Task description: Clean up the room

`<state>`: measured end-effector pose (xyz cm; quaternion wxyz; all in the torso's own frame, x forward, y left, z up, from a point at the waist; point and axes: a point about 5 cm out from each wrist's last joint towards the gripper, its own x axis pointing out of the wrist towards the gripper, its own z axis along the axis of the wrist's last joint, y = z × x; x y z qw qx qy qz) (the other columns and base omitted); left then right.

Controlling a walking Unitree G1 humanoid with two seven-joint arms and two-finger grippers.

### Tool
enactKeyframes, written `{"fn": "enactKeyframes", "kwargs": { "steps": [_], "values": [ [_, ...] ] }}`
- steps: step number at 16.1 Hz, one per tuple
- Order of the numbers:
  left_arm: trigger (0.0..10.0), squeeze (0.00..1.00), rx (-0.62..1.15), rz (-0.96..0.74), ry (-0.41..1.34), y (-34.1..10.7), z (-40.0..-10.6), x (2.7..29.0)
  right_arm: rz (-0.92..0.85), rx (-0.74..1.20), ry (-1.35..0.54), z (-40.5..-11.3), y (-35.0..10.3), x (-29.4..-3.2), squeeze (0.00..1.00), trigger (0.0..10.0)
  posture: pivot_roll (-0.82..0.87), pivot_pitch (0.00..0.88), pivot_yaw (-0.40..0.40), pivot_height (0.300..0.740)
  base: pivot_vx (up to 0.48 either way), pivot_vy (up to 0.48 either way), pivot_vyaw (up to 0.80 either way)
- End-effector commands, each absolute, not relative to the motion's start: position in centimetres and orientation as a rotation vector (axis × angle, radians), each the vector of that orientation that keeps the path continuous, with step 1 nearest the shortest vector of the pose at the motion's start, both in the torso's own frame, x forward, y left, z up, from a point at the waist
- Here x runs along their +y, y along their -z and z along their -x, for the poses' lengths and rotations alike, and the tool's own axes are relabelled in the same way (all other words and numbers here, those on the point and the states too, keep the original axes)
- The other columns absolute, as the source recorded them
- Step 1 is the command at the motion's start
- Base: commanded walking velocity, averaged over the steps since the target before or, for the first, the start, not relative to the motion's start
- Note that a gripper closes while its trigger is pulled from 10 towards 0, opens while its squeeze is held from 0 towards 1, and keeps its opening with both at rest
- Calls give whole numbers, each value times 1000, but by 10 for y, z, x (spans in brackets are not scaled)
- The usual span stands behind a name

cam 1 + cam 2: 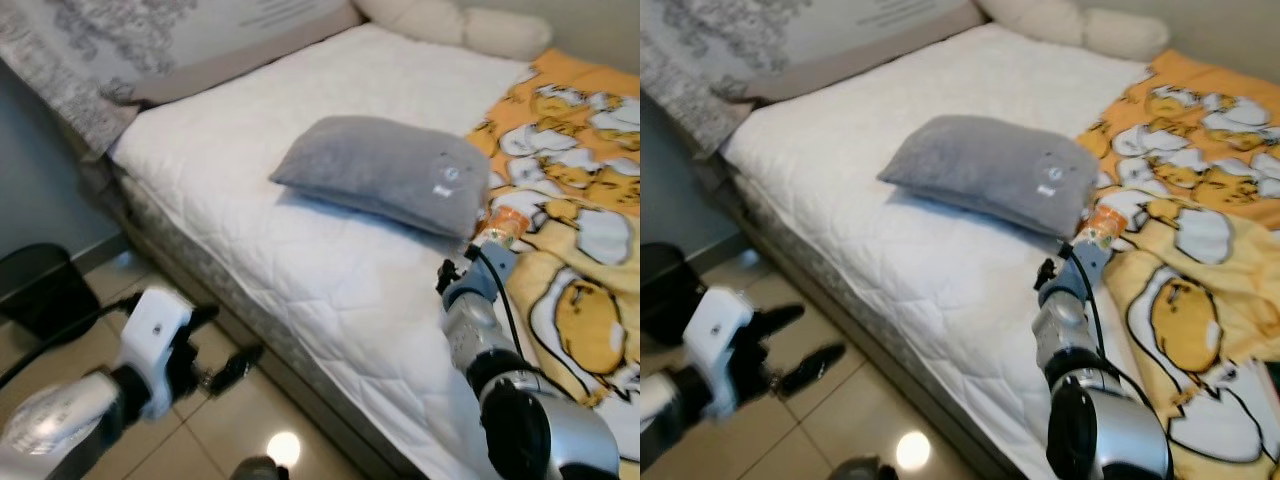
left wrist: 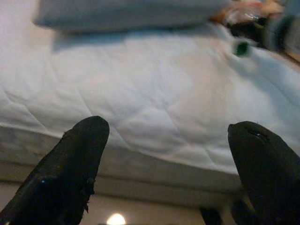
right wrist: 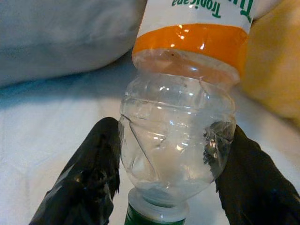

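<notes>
Two right gripper (image 3: 164, 173) fingers (image 3: 91, 173) flanking the clear bottle (image 3: 180, 126).

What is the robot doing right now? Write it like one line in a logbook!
right gripper: fingers around clear plastic bottle with orange label on white mattress | left gripper: open, idle beside bed | grey pillow: beside bottle

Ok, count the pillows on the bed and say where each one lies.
2. A grey pillow lies in the middle of the white mattress, beside the yellow blanket. A cream pillow lies at the far end, by the wall. More may lie outside the picture.
</notes>
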<state>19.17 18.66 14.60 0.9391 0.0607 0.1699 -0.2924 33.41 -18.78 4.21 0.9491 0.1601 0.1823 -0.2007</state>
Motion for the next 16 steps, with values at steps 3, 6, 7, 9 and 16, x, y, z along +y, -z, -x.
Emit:
{"fn": "enactKeyframes", "kwargs": {
  "steps": [3,6,7,9,16],
  "values": [
    [10000,0,306,-133,482,-134,-216,181,-252,201,310,-329,-60,-191,0,0,51,0,11,740,0,0,0],
    [10000,0,268,-202,434,-126,-236,176,-361,10,155,-331,-98,-176,0,0,-10,0,47,740,0,0,0],
    [10000,0,239,-190,404,-128,-244,174,-504,-36,33,-328,-114,-165,0,0,-24,0,54,740,0,0,0],
    [10000,0,216,-186,380,-129,-250,170,-637,-60,-98,-321,-125,-155,0,0,-23,0,54,740,0,0,0],
    [10000,0,178,-204,325,-121,-253,159,-513,39,-244,-297,-129,-138,0,10000,-15,0,18,740,0,0,114]
  ]
}}
